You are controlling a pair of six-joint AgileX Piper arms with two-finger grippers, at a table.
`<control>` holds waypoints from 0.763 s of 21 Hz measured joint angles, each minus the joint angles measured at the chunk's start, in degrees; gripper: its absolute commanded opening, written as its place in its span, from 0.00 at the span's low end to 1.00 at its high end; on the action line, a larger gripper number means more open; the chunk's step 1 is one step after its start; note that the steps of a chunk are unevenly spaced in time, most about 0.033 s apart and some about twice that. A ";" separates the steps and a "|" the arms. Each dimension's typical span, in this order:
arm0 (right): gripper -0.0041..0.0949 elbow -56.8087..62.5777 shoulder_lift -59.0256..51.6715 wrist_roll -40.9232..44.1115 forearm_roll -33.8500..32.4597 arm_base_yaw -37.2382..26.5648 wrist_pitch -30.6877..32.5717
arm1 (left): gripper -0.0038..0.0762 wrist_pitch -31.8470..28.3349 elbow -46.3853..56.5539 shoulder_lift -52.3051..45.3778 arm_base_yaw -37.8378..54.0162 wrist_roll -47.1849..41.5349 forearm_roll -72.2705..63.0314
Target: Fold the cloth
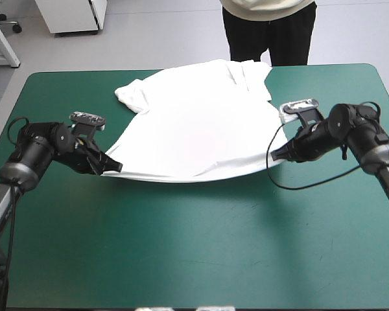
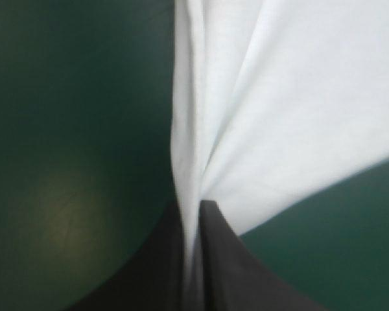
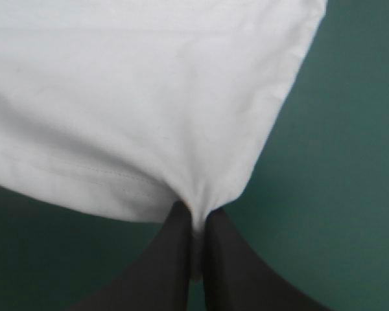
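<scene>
The white T-shirt (image 1: pixel 194 123) lies spread over the far middle of the teal-green table, collar end toward the far edge, its near hem stretched in a shallow curve. My left gripper (image 1: pixel 115 166) is shut on the T-shirt at the hem's left corner. In the left wrist view the T-shirt (image 2: pixel 272 110) fans out from between the black fingers (image 2: pixel 236 259), where the left gripper (image 2: pixel 198 207) pinches it. My right gripper (image 1: pixel 276 155) is shut on the T-shirt at the hem's right corner. There the T-shirt (image 3: pixel 136 97) gathers into the right gripper (image 3: pixel 196 217).
A person stands just beyond the table's far edge (image 1: pixel 269 32), not over the top. Bare teal-green cover (image 1: pixel 201 246) stretches from the hem to the table's near edge. A sleeve (image 1: pixel 131 96) lies bunched at the far left of the shirt.
</scene>
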 measured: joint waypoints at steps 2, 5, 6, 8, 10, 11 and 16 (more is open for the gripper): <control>0.02 7.03 -5.97 0.58 0.20 -0.66 0.65 | 0.04 1.95 4.05 -5.31 0.00 -0.91 2.93; 0.02 17.55 -14.37 0.66 1.94 -1.08 2.24 | 0.04 5.87 11.21 -11.51 0.00 -1.23 3.83; 0.02 19.56 -15.47 0.66 2.69 -1.08 2.62 | 0.04 6.13 13.03 -12.33 0.00 -1.32 3.67; 0.03 25.42 -17.91 0.42 4.28 -1.08 3.16 | 0.04 6.71 18.75 -14.44 0.00 -1.50 1.91; 0.03 31.28 -20.80 0.72 4.14 -1.13 3.08 | 0.04 6.47 24.96 -18.12 0.00 -2.01 0.84; 0.03 34.84 -23.40 1.14 4.05 -1.13 3.06 | 0.04 6.33 28.68 -21.04 0.00 -2.50 0.78; 0.02 41.44 -27.63 1.74 4.11 -1.13 1.72 | 0.04 5.60 34.24 -26.79 0.00 -3.88 0.57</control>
